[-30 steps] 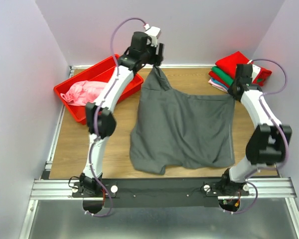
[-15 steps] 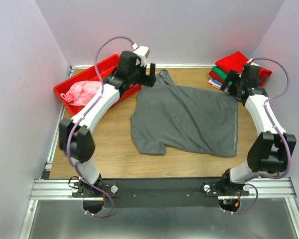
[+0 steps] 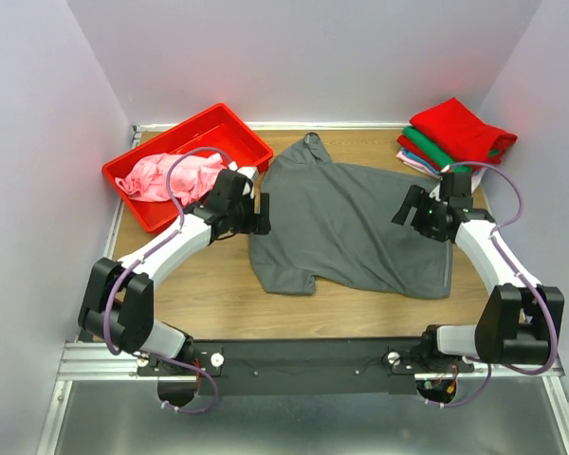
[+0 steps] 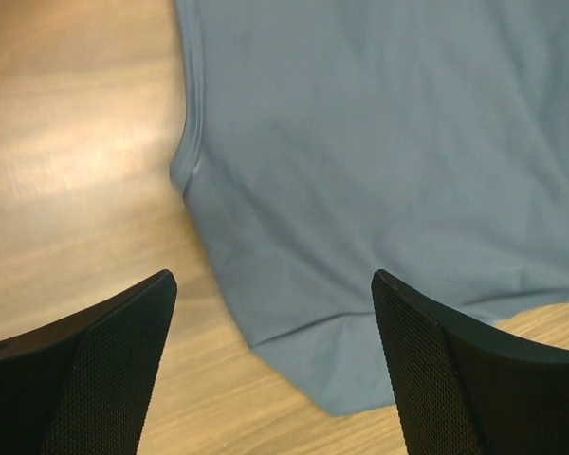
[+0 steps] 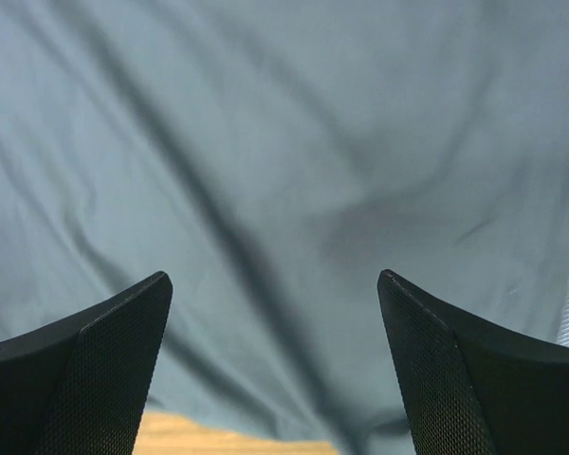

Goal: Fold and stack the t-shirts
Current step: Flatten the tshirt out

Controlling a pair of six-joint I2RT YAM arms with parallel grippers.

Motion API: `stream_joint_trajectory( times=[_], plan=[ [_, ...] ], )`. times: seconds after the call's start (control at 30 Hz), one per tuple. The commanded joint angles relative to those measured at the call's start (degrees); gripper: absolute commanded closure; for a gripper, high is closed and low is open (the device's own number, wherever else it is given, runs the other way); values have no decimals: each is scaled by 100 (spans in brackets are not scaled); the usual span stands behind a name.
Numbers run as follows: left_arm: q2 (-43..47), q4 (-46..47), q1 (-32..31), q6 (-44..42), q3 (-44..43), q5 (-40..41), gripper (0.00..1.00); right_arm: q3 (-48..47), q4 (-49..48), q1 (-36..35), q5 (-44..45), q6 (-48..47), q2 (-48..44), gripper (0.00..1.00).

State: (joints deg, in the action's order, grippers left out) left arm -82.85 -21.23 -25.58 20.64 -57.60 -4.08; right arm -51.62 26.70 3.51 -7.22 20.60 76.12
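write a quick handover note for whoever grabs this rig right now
Left gripper: open, empty, at the left edge of the dark grey t-shirt.
Right gripper: open, empty, above the shirt's right part.
Dark grey t-shirt: spread out on the table, not yet folded.
Pink t-shirt: crumpled in the red bin.
Stack of folded t-shirts: far right corner, red on top.
Left to do: fold the grey shirt, add it to the stack, then likely the pink one.

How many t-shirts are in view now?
7: a dark grey cloth t-shirt spread mid-table, a crumpled pink one in the red plastic bin, and two folded red shirts, a green shirt, a blue shirt and a pale pink shirt stacked far right; more may hide within.
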Motion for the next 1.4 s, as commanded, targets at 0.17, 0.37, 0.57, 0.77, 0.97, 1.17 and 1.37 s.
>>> stream_joint_trajectory(
  times=[0.17,0.37,0.57,0.77,0.97,1.17,1.37],
  plan=[
    [-20,128,-17,388,557,153,12,723,187,-157,-69,427,-150,5],
    [-398,128,-17,344,610,311,12,741,187,-166,11,322,-27,5],
    [-750,278,-34,405,592,144,18,723,187,-166,37,383,43,5],
    [-987,480,-69,449,628,3,31,697,187,-166,90,339,166,5],
    [-1225,629,-114,440,461,-208,77,653,187,-166,125,383,254,5],
    [-777,252,-114,563,-266,-155,100,547,187,-166,274,454,360,5],
    [-460,-179,-114,687,-1068,-295,100,380,187,-166,362,480,588,5]
  ],
)
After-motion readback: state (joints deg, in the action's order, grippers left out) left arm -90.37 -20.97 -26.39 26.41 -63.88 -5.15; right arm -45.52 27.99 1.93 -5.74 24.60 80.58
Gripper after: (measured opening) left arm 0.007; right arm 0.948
